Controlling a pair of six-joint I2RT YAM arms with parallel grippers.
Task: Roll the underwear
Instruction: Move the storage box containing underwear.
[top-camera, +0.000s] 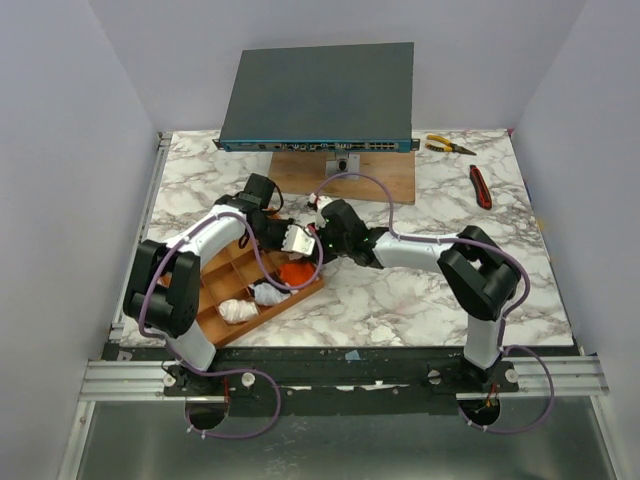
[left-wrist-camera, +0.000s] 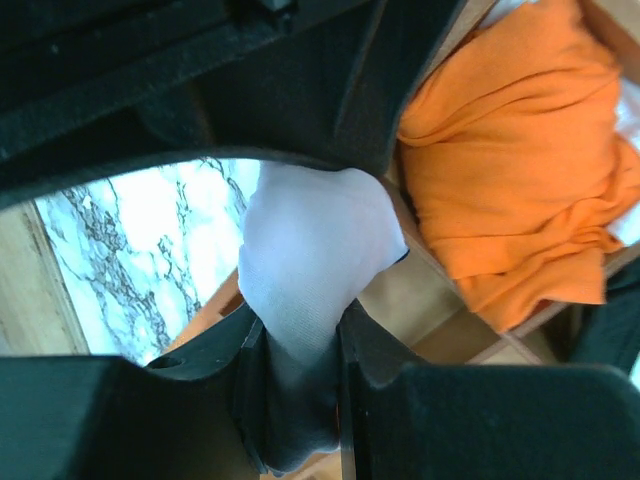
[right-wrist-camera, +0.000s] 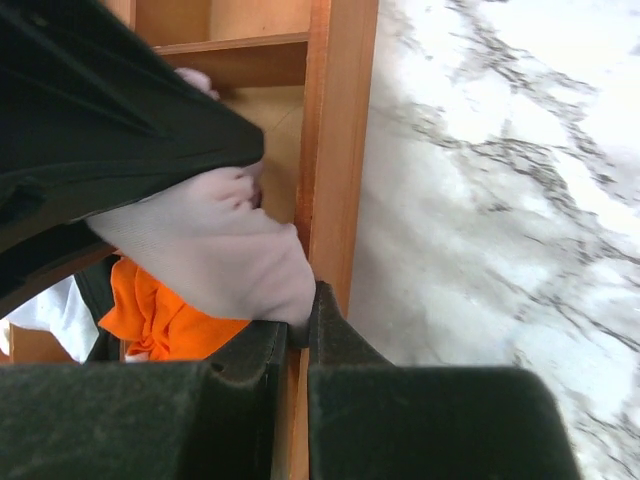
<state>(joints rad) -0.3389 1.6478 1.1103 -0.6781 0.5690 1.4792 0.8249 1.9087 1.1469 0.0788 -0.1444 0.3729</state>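
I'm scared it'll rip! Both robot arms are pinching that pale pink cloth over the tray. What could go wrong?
The left fingers and right fingers both pinch the pale pink cloth garment; pulling apart could overstretch it or slip a grip. It hangs right by the orange-brown wooden compartment tray and could snag there, or drag the crumpled orange cloth garment.

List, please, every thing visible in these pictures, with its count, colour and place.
pale pink underwear: one, pale pink, at the tray's edge
orange underwear: one, orange, inside tray
cream underwear: two, cream, bundled, inside tray
tray: one, orange-brown, table's left
flat box: one, dark grey, far edge
wooden board: one, brown, under box
pliers: one, yellow-handled, far right
hand tool: one, red-black, right
table: one, white marble
left pincer: black, grips pale pink underwear
right pincer: black, grips it too
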